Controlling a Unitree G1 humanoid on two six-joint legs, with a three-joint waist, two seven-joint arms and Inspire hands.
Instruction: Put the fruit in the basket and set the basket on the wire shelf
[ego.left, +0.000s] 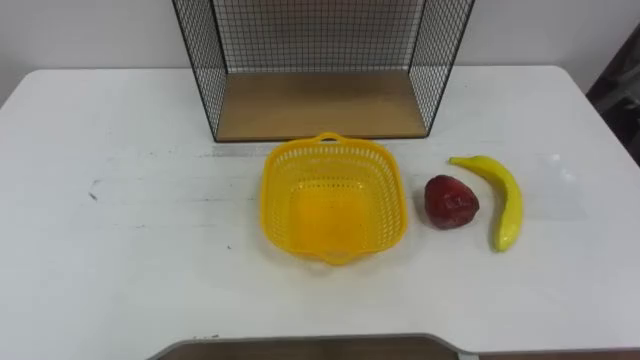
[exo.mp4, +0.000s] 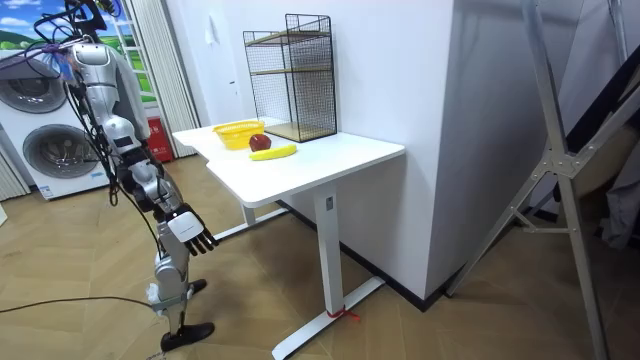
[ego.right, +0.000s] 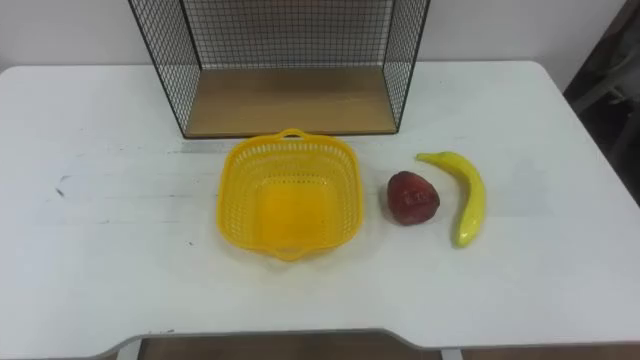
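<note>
Left eye view: a yellow lattice plastic basket (ego.left: 333, 205) sits empty on the smooth white table (ego.left: 120, 250) before the black wire shelf (ego.left: 320, 105); right of it lie a lumpy red fruit (ego.left: 452, 202) and a curved banana (ego.left: 506, 195). Room view: the right hand (exo.mp4: 195, 236) hangs low, fingers seemingly spread.

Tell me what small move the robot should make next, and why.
Probably raise the right hand, which hangs below the level of the table with its fingers relaxed, toward the red fruit. The yellow basket holds nothing. The red fruit and the banana both lie on the basket's right, and the red fruit is the nearer one.
</note>
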